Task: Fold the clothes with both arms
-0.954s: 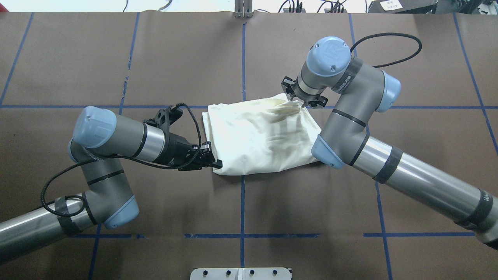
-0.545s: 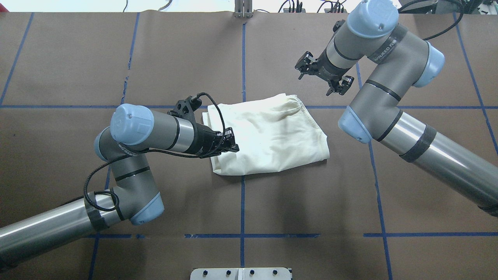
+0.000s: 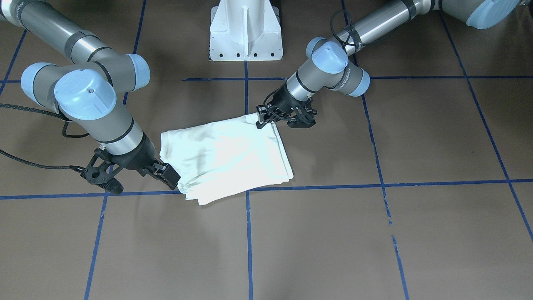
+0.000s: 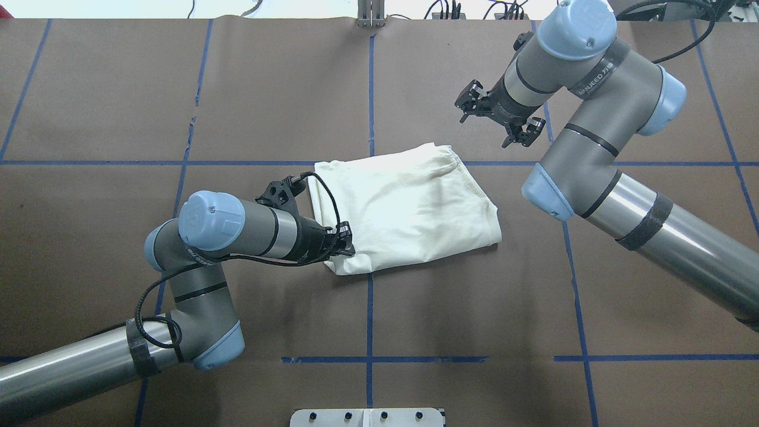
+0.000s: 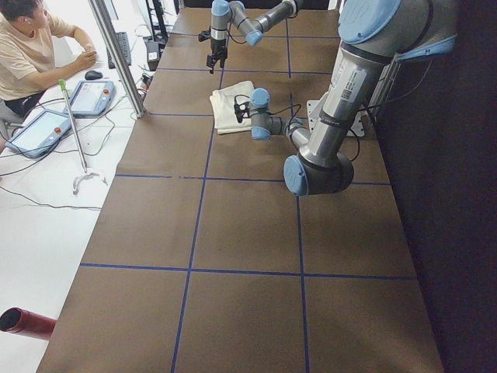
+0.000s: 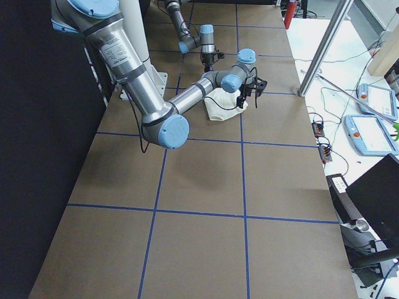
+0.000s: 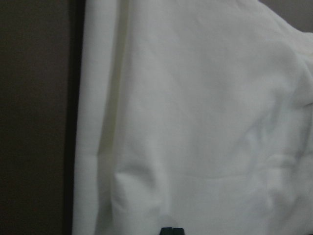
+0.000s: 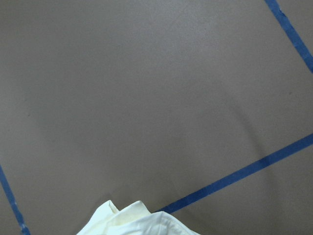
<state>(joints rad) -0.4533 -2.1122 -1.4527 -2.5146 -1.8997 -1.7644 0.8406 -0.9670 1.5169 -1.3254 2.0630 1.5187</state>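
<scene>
The cream shirt (image 4: 409,204) lies folded into a rough rectangle in the middle of the table, plain side up, its print hidden. It also shows in the front view (image 3: 225,158) and fills the left wrist view (image 7: 195,122). My left gripper (image 4: 348,242) is low at the shirt's near-left corner, jaws together, with the tips (image 7: 168,230) against the cloth. I cannot tell if cloth is pinched. My right gripper (image 4: 498,115) is wide open and empty, raised beyond the shirt's far-right corner. Only a shirt edge (image 8: 137,220) shows below it.
Brown paper with blue tape lines (image 4: 369,296) covers the table. The white pedestal (image 3: 245,29) stands at the robot's side. An operator (image 5: 31,47) sits with tablets beyond the table's far edge, beside a metal pole (image 5: 116,54).
My right gripper let go of the shirt's far-right corner, opened and rose away to the far right. My left gripper came down at the shirt's near-left corner.
</scene>
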